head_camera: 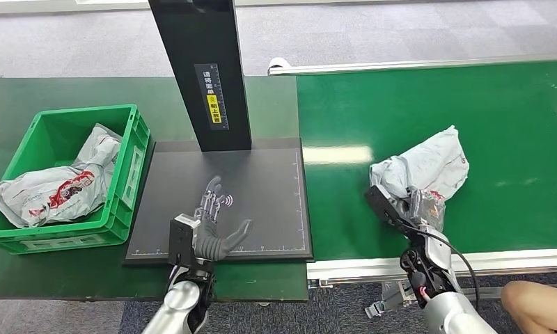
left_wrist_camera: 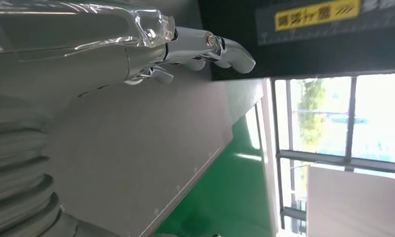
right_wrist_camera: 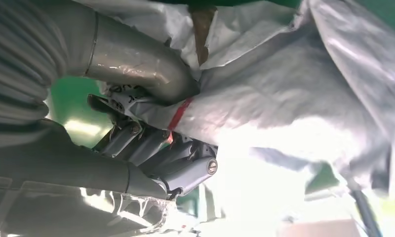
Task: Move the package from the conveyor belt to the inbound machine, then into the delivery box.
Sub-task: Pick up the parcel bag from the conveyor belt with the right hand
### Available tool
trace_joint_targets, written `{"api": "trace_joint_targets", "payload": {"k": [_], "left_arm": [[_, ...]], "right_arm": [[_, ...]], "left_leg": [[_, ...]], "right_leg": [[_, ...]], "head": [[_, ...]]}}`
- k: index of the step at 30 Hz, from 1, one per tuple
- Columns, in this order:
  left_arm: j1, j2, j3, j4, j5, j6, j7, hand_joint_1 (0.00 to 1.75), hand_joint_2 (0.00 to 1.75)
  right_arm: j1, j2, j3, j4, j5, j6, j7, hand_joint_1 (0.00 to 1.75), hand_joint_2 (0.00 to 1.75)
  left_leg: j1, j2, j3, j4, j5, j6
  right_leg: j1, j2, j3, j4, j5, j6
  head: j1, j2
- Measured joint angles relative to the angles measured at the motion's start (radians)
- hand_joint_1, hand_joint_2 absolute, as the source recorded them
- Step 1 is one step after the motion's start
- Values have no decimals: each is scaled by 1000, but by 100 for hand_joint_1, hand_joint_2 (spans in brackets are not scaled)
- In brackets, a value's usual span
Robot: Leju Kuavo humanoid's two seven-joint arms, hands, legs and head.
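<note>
Right hand (head_camera: 416,207) grips the package (head_camera: 429,167) near the conveyor belt (head_camera: 429,111) front edge for transfer; left hand (head_camera: 212,221) hovers released.

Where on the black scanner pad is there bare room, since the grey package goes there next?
The pad is bare between the post and its conveyor-side edge. The left hand hovers open above its near part. The green crate already holds a bag.

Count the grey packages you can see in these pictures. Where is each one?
2. One package lies on the green conveyor belt, gripped by the right hand. The other package lies in the green box; more could be hidden beneath it.
</note>
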Motion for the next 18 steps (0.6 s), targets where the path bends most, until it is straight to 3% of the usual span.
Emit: {"api": "trace_joint_targets", "payload": {"k": [9,13,18], "left_arm": [[43,24,46,-122,-73,97,-13,0,175],[51,27,53,-137,-84,116,-16,0,175],[106,51,163,-255,-141,137,-27,0,175]], "right_arm": [[172,21,60,-508,-195,74,-102,175,175],[199,19,73,-569,-210,88,-111,175,175],[285,-1,248,-899,-262,233,-111,175,175]], "left_leg": [[0,0,-1,0,0,0],[0,0,-2,0,0,0],[0,2,-2,-1,0,0]], "right_leg": [[0,0,-1,0,0,0],[0,0,-1,0,-1,0],[0,1,-3,0,-1,0]], "head": [[0,0],[0,0],[0,0]]}}
